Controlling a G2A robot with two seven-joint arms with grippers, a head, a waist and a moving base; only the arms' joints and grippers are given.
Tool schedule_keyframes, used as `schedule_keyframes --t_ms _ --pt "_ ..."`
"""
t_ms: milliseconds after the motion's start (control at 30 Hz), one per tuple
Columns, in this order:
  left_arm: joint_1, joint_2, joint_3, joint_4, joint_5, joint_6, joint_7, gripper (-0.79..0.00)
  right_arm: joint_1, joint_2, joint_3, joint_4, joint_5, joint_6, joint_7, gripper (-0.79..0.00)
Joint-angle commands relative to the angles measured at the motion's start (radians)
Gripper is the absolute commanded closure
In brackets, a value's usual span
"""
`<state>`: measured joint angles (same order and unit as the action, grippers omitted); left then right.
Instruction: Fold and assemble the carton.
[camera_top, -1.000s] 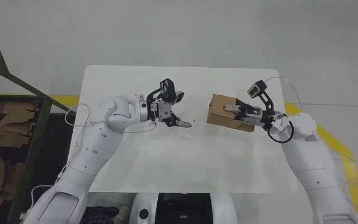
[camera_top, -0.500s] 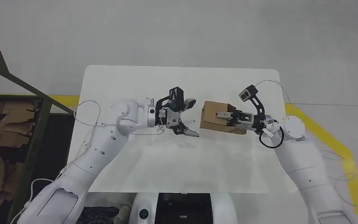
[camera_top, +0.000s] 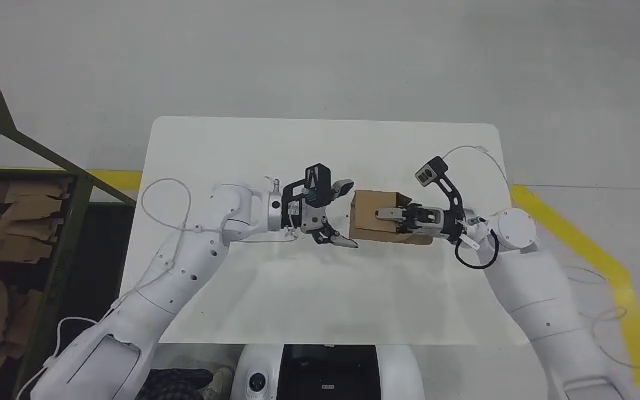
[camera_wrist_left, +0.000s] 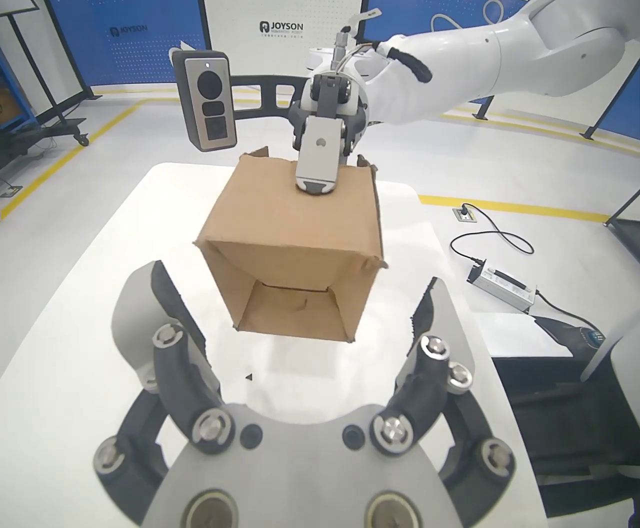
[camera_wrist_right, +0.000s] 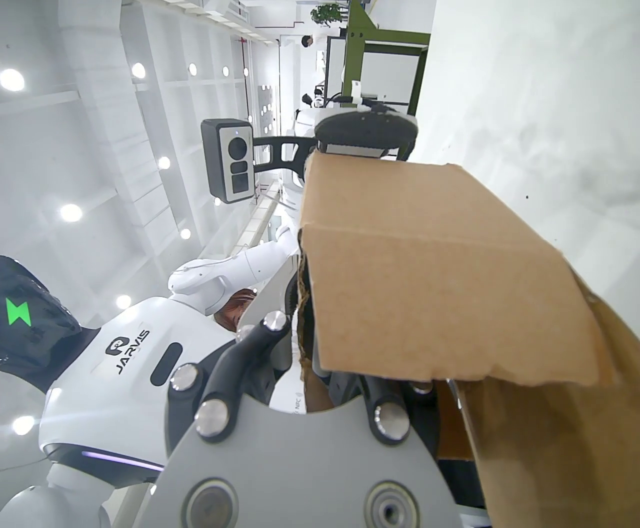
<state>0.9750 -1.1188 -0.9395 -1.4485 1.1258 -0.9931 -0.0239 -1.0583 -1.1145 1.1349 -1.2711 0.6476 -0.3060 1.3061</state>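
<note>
While the right gripper (camera_top: 392, 213) pinches one wall of the carton (camera_top: 380, 216), jaws closed on the cardboard, I see the brown box held on its side well above the middle of the white table (camera_top: 250, 300). It does not rest on the table but hangs clear of it. Its long axis runs from one gripper to the other. The open mouth faces the left gripper (camera_top: 345, 213), which sits just beside that end with its jaws spread wide and nothing between them. I judge the left arm is the one placed to work the open end, since the mouth lies straight ahead of its fingers.
</note>
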Motion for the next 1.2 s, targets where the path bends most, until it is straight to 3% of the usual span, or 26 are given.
schedule_keyframes --t_ms 0,400,867,933,1167 --pt "-0.004 -0.003 0.006 0.007 0.007 0.008 0.018 -0.785 0.000 -0.001 -0.006 -0.006 -0.009 0.001 -0.005 0.000" --pt "-0.017 -0.012 0.023 0.031 0.031 0.003 0.055 -0.785 0.006 -0.008 -0.031 -0.016 -0.019 0.015 -0.021 0.000" --pt "-0.018 -0.015 0.034 0.039 -0.002 -0.019 0.024 -0.785 0.008 -0.010 -0.042 -0.016 -0.038 0.017 -0.028 0.000" --pt "-0.018 -0.014 0.036 0.039 -0.011 -0.019 0.020 -0.736 0.008 -0.011 -0.043 -0.017 -0.039 0.017 -0.029 0.000" --pt "-0.017 -0.011 0.039 0.034 -0.022 -0.019 0.013 -0.674 0.009 -0.011 -0.045 -0.018 -0.042 0.021 -0.028 0.000"
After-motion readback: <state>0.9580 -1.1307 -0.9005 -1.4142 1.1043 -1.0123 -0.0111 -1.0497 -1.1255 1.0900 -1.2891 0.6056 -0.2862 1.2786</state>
